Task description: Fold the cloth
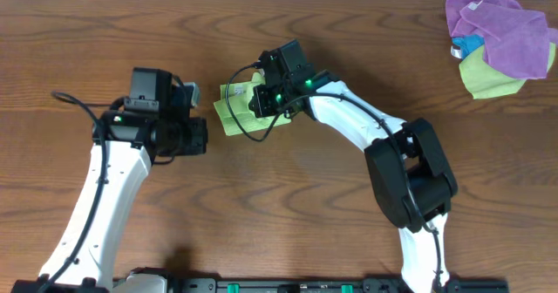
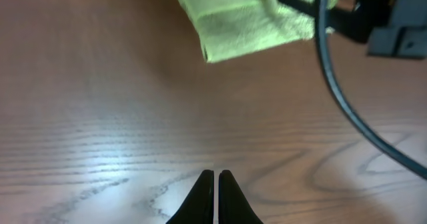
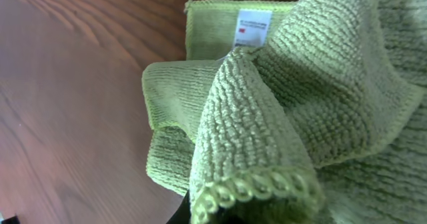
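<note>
Lime-green textured towel cloth [image 1: 232,115] lies part-folded near centre of brown wood table [image 1: 105,40], small white tag [image 3: 254,28] facing up. R gripper [image 3: 203,219], black two-finger type, is pinched tight on a raised fold of the cloth, edge hem bunched at its tips. L gripper [image 2: 215,179] hovers near cloth over bare wood, jaws pressed together, holding nothing
</note>
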Controlling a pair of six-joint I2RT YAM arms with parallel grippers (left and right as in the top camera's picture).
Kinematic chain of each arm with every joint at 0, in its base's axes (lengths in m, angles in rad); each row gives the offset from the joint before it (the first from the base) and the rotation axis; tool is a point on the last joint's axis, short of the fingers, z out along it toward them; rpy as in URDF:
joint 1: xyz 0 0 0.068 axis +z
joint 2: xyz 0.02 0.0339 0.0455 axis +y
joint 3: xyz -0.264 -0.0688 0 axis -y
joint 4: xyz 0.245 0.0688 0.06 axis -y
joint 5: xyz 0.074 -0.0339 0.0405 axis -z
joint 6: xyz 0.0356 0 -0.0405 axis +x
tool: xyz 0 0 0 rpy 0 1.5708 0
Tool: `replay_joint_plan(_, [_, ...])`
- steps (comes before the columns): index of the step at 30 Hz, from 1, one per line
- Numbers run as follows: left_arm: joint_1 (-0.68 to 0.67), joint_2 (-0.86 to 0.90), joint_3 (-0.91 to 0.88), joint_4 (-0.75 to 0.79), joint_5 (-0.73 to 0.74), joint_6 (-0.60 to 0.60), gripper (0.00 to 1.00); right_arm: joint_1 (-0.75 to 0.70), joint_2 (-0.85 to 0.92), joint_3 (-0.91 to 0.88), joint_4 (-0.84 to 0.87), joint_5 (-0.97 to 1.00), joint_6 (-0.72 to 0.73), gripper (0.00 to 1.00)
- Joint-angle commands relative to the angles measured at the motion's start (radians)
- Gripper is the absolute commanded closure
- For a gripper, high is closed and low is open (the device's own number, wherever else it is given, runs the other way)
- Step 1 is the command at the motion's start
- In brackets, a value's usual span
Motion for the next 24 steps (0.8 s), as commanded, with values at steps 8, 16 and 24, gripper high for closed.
replay_joint_plan(8, [-0.002,-0.006,-0.011,0.021,0.022,0.021,0.94,0.035,0.029,0.019,0.019,-0.034,-0.004,0.99])
replay_joint_plan(16, [-0.002,-0.006,-0.011,0.021,0.023,0.021,0.94,0.042,0.059,0.019,0.017,-0.032,-0.003,0.99])
replay_joint_plan(24, [-0.002,-0.006,-0.011,0.021,0.024,0.021,0.94,0.050,0.071,0.019,0.019,-0.019,-0.010,0.99])
